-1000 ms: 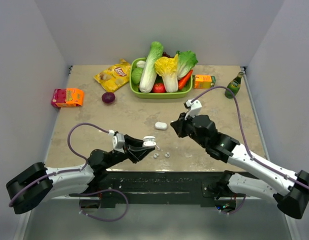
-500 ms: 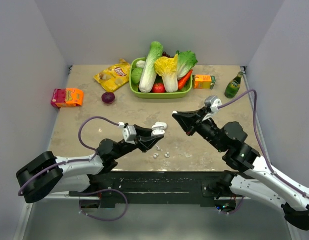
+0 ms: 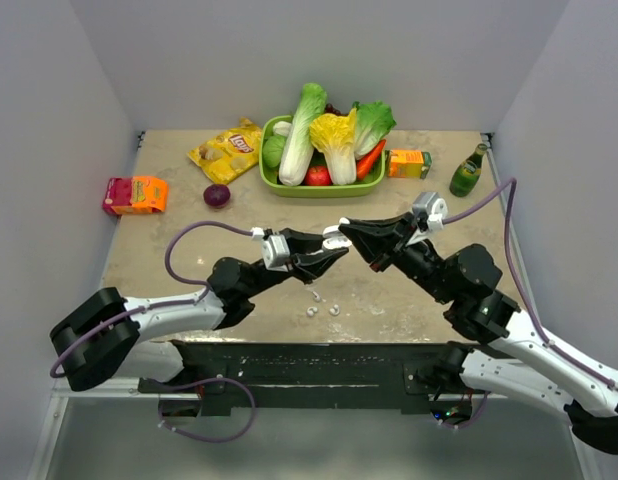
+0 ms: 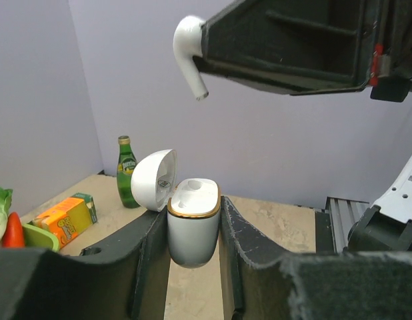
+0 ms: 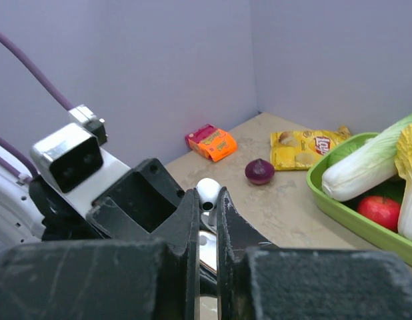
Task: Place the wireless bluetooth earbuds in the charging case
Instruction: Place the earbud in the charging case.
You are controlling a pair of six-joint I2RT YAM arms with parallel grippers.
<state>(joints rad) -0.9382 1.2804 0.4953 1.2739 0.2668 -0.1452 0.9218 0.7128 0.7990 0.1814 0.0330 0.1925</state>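
Note:
My left gripper (image 3: 327, 250) is shut on the white charging case (image 4: 193, 223) and holds it upright above the table, with its gold-rimmed lid (image 4: 153, 180) flipped open. My right gripper (image 3: 346, 227) is shut on one white earbud (image 5: 207, 191), pinched by its head with the stem pointing down. The earbud (image 4: 189, 52) hangs just above the open case and is not touching it. The two grippers meet tip to tip over the table's middle. Three tiny white pieces (image 3: 311, 311) (image 3: 334, 309) lie on the table near the front edge.
A green basket (image 3: 281, 187) of vegetables stands at the back. A chips bag (image 3: 227, 150), a purple onion (image 3: 217, 195) and an orange-pink box (image 3: 135, 194) lie to the left. A juice carton (image 3: 409, 162) and a green bottle (image 3: 467, 170) stand at the back right.
My left gripper has carried the open case up and to the right. My right gripper has risen and turned, bringing the earbud over the case.

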